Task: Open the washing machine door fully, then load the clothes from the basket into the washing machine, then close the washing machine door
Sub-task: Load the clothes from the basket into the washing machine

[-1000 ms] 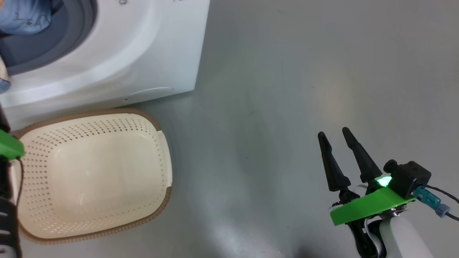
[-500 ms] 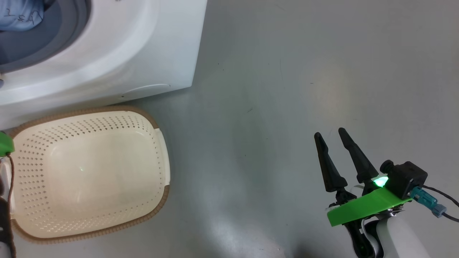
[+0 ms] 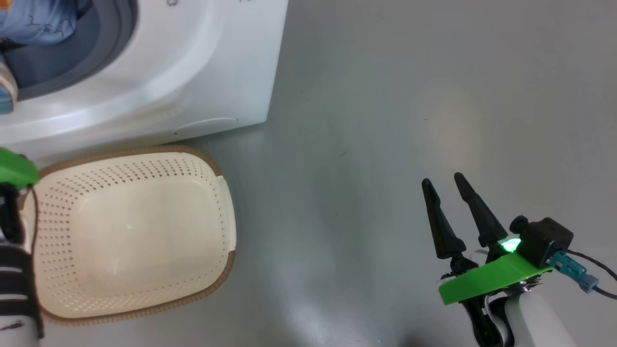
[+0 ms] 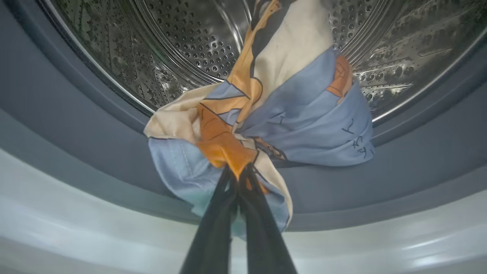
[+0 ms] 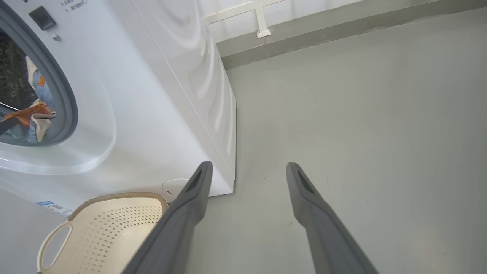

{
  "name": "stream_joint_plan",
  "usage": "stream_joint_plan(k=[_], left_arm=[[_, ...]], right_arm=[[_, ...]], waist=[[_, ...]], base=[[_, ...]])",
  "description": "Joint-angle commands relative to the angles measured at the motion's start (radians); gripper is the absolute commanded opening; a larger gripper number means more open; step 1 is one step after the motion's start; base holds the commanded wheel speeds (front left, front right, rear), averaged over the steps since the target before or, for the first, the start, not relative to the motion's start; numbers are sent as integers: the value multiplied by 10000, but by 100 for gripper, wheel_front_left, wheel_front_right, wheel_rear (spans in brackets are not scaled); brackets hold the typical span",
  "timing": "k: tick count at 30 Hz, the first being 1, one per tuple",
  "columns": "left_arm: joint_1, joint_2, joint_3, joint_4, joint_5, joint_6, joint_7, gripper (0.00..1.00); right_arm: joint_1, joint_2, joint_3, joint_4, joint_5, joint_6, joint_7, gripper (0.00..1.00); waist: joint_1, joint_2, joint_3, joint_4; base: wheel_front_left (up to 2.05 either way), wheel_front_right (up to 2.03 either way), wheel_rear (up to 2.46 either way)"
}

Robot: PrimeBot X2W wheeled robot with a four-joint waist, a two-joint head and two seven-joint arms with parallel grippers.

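Observation:
The washing machine (image 3: 193,72) stands at the upper left with its mouth open; the washing machine door is out of view. In the left wrist view my left gripper (image 4: 237,169) is shut on an orange fold of the clothes (image 4: 304,121). This light blue, cream and orange bundle lies over the grey-blue gasket (image 4: 76,114) at the lip of the steel drum (image 4: 182,42). The clothes (image 3: 38,24) also show in the machine's mouth from the head. The cream basket (image 3: 144,150) sits on the floor before the machine, with nothing inside it. My right gripper (image 3: 442,179) hangs open over bare floor, holding nothing.
Grey floor (image 3: 385,96) spreads to the right of the machine and basket. A wall base with a white frame (image 5: 262,23) runs behind the machine. The basket's handle (image 5: 53,243) faces the right wrist camera. My left forearm (image 3: 14,270) crosses the basket's left edge.
The left jaws have closed on the cloth. The head view has shifted a little, and the left arm's green mount sits higher at the left edge. The right arm has held still.

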Motion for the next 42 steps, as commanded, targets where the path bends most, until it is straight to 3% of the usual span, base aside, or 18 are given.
stream_joint_plan(k=[1,6,8,22,29,40,41,42], left_arm=[[287,322,32,-415,65,-51,-53,0],[86,295,-491,-683,-157,-92,-53,0],[-267,567,-1460,-593,-546,-98,-53,0],[-2565,1804,-4000,1449,-2092,-100,-53,0],[-3659,2461,-3630,1352,-2255,-101,-53,0],[-3665,2546,-3369,2330,-1691,-101,-53,0],[-3704,2540,-3334,2442,-1687,-101,-53,9],[-3749,2532,-3312,2581,-1677,-101,-53,33]], right_arm=[[13,22,211,-177,-64,27,-120,100],[3,38,269,-163,-55,27,-120,100],[-5,47,348,-159,-18,27,-120,100],[-24,154,587,-102,115,27,-120,100],[-113,209,622,-148,164,27,-120,100],[-97,273,594,-143,168,27,-120,100],[-108,277,595,-141,169,27,-120,100],[-116,280,590,-139,171,27,-120,100]], waist=[[0,-1,-42,40],[0,-1,-70,23],[0,-1,-70,-74],[0,-1,114,-858],[0,-1,330,-1197],[0,-1,437,-1185],[0,-1,437,-1169],[0,-1,436,-1149]], base=[[0,0,0],[0,0,0],[0,0,0],[0,0,0],[0,0,0],[0,0,0],[0,0,0],[0,0,0]])
